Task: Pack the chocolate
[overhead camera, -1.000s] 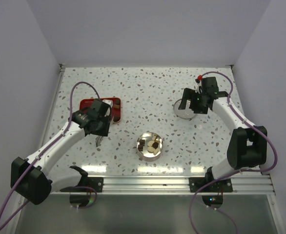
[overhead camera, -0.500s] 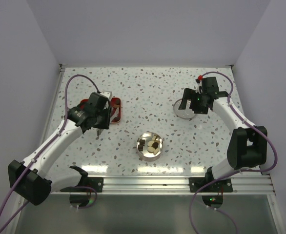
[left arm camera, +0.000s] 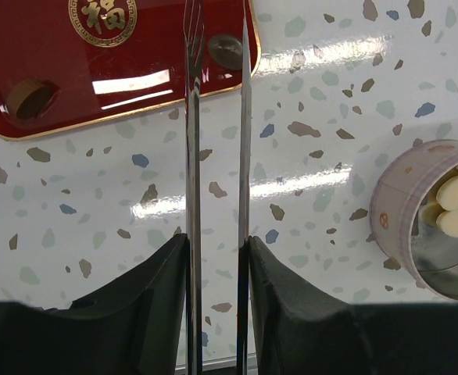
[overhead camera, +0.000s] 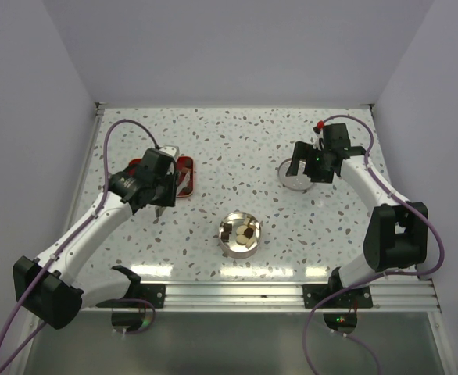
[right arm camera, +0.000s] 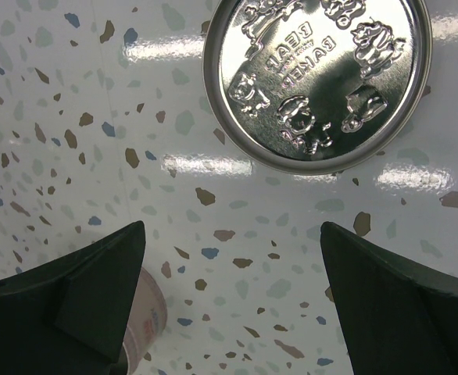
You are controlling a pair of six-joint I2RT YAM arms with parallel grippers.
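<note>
left hand (left arm camera: pixel 217 250) clamps the tweezers (left arm camera: pixel 191 156), tips over a chocolate (left arm camera: pixel 226 51) on the red tray (left arm camera: pixel 135 86) near the desk's left edge. right hand (right arm camera: pixel 233 297) is wide open and empty above the lid (right arm camera: pixel 316 82).

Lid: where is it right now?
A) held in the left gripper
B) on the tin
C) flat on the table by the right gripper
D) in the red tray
C: the lid lies flat on the table, just ahead of the open right gripper, while the tin stands uncovered with chocolate inside.
</note>
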